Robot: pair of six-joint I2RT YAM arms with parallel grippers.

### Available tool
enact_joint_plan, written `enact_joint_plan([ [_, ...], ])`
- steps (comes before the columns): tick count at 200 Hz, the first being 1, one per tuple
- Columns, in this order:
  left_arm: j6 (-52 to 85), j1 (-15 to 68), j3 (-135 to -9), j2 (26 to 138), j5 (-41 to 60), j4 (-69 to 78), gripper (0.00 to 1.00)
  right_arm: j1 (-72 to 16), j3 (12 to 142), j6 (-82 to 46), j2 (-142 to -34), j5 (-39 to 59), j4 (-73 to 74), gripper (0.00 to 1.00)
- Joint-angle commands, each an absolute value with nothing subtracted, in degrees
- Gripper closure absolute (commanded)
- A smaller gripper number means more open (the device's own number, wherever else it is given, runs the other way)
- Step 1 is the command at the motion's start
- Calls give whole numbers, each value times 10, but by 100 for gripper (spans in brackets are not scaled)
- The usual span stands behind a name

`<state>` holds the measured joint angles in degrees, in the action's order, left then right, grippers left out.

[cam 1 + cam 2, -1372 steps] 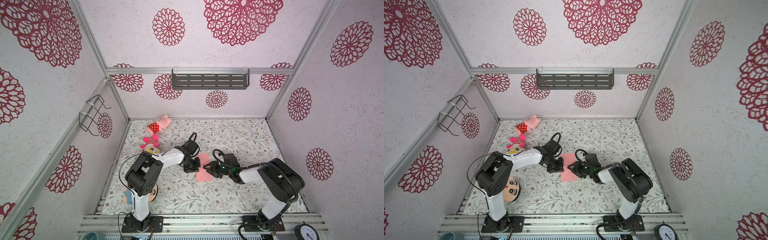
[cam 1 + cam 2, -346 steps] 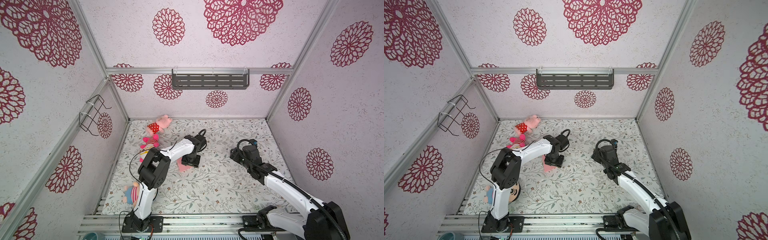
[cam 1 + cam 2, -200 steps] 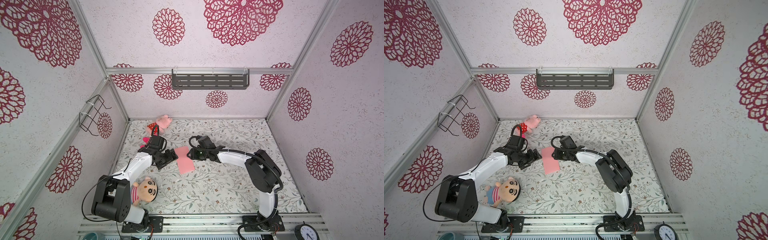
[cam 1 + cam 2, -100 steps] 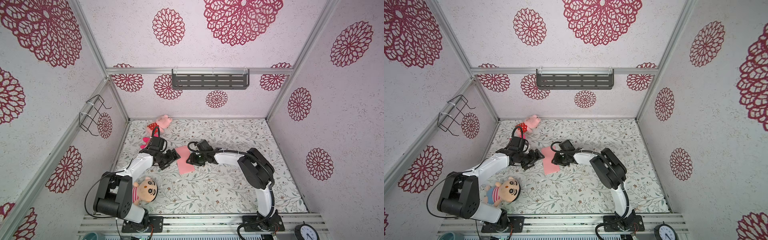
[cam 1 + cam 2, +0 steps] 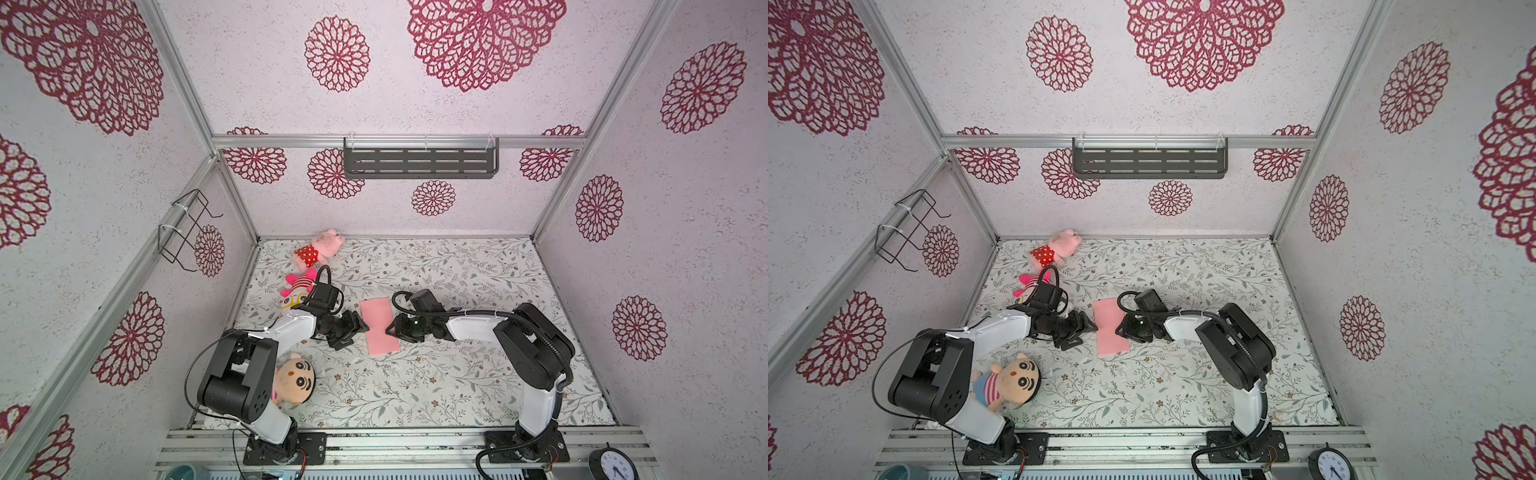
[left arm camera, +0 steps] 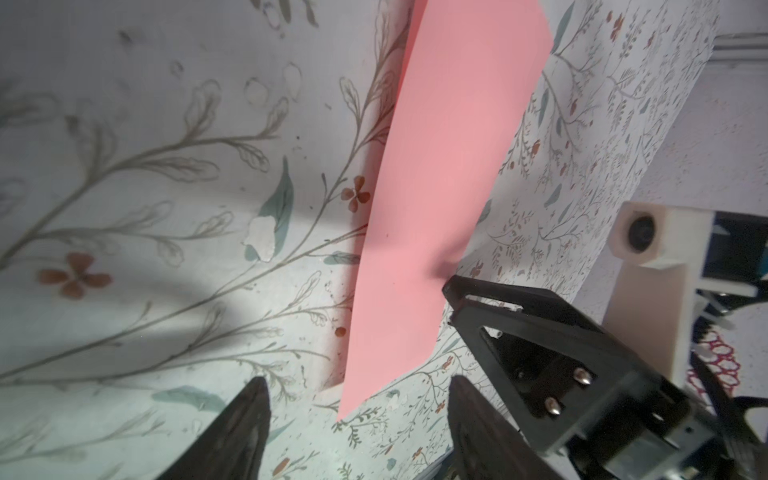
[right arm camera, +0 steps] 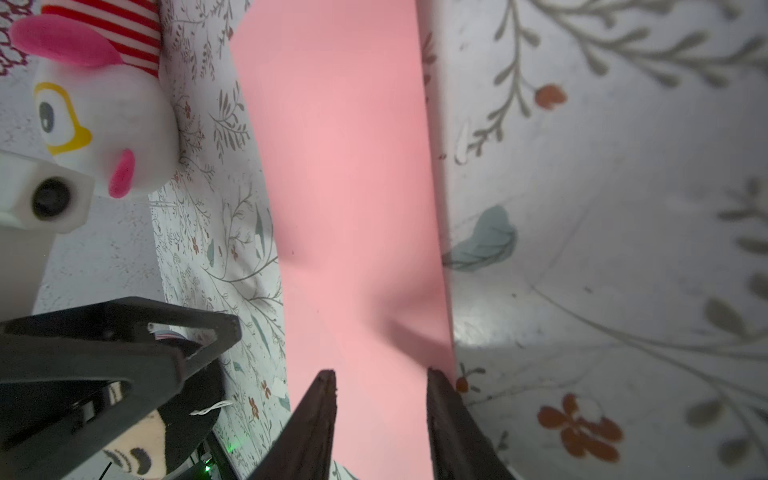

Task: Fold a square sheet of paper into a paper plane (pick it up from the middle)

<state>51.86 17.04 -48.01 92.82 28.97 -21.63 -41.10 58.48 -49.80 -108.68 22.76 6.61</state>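
The sheet of paper point(image 5: 379, 327) point(image 5: 1111, 328) lies on the floral mat as a long light pink rectangle, not a square. My left gripper point(image 5: 356, 332) point(image 6: 357, 384) sits low at its left edge, open, with a corner of the paper point(image 6: 419, 232) between the fingers. My right gripper point(image 5: 391, 330) point(image 7: 380, 373) is at the middle of the right edge, open. Its fingertips point(image 7: 434, 376) rest on the paper point(image 7: 345, 199), which buckles slightly there. No paper plane is in view.
Along the left side of the mat point(image 5: 457, 374) lie a pink plush in a red dress point(image 5: 318, 249), a striped pink plush point(image 5: 297, 286) beside my left arm, and a boy doll point(image 5: 293, 378). A dark shelf point(image 5: 419, 162) hangs on the back wall.
Both grippers are at the paper. The right one is still at the middle of the right edge. The left one moved up to the left edge and its jaws widened.
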Motion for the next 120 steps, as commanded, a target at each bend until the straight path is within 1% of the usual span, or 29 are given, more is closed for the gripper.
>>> enact_joint_plan([
  [1,537,178,-478,947,306,-179,38,-410,569,-513,-1094,215,19,60],
  [38,543,180,-480,981,332,-151,51,-409,568,-512,-1092,215,19,61],
  [61,539,180,-482,1006,357,-130,52,-409,568,-510,-1092,214,21,61],
  [86,521,180,-496,1033,394,-124,55,-409,569,-511,-1093,215,27,61],
  [120,524,175,-493,1038,420,-87,63,-407,569,-511,-1092,219,40,61],
])
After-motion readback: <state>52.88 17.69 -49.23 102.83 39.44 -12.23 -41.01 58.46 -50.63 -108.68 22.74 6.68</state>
